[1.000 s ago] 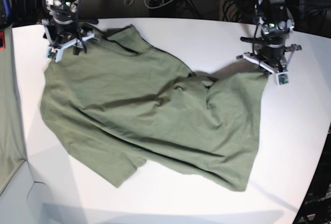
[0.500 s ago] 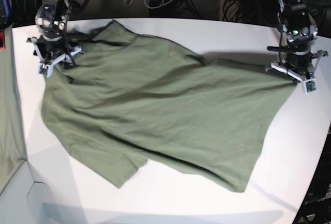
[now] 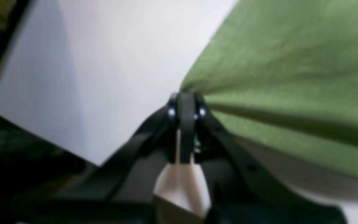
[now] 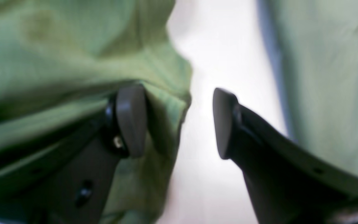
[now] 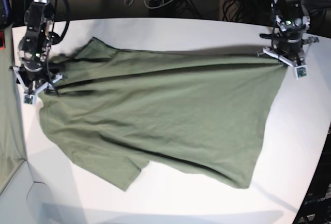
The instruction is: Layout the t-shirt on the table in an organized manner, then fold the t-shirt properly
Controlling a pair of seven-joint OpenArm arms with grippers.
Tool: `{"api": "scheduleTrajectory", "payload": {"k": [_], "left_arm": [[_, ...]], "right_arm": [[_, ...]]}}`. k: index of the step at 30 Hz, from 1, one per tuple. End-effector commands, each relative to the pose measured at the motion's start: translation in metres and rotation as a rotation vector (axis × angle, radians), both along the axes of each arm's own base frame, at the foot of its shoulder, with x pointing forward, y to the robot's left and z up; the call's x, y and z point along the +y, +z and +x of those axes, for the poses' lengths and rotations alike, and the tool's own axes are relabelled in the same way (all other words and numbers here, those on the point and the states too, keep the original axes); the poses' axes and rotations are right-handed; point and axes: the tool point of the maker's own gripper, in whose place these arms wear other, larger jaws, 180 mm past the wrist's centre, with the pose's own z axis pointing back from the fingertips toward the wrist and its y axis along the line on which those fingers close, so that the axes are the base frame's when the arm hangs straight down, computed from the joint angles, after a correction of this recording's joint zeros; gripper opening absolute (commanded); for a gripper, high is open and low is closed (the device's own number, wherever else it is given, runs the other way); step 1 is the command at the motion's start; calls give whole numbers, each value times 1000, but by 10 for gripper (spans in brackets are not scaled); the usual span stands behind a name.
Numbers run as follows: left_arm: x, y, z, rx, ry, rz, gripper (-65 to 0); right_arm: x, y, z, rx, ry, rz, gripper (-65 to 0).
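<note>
Two arms stretch our olive-green cotton t-shirt (image 5: 155, 115) lengthwise across the white matte table (image 5: 207, 32). Our left gripper (image 3: 183, 104) pinches its corner tight; our right gripper (image 4: 179, 121) stands wide, cloth only against one finger (image 4: 130, 119).

Olive t-shirt (image 5: 160, 115) stretched taut, spread across white table (image 5: 170, 32).

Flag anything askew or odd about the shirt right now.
The t-shirt lies skewed on the table, stretched taut between the two grippers along its far edge. The far sleeve is bunched, the hem slanted. No damage visible.
</note>
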Motion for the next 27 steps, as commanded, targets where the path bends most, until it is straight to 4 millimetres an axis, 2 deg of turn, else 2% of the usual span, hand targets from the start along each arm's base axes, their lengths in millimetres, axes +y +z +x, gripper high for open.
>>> {"api": "scheduleTrajectory", "payload": {"k": [1, 4, 7, 9, 11, 14, 22, 27], "left_arm": [[7, 5, -2, -13, -1, 35, -646], [-4, -6, -8, 14, -22, 15, -646], [-18, -14, -14, 39, -53, -3, -646], [-25, -17, -15, 46, -71, -12, -646], [-33, -18, -13, 49, -91, -21, -646], [-33, -19, -13, 49, -91, -21, -646], [-31, -15, -9, 36, -93, -13, -646], [-30, -15, -8, 34, -93, -11, -646]], "right_arm": [[-7, 33, 11, -94, 16, -58, -314], [-4, 61, 5, -159, 26, -91, -312], [19, 74, -9, -207, 31, -63, -312], [26, 73, -22, -206, 17, -46, -312], [33, 62, -32, -184, 4, -16, -311], [41, 42, -51, -129, -11, 18, -312], [41, -16, -87, 32, -40, 66, -313], [42, -28, -99, 73, -41, 73, -314]]}}
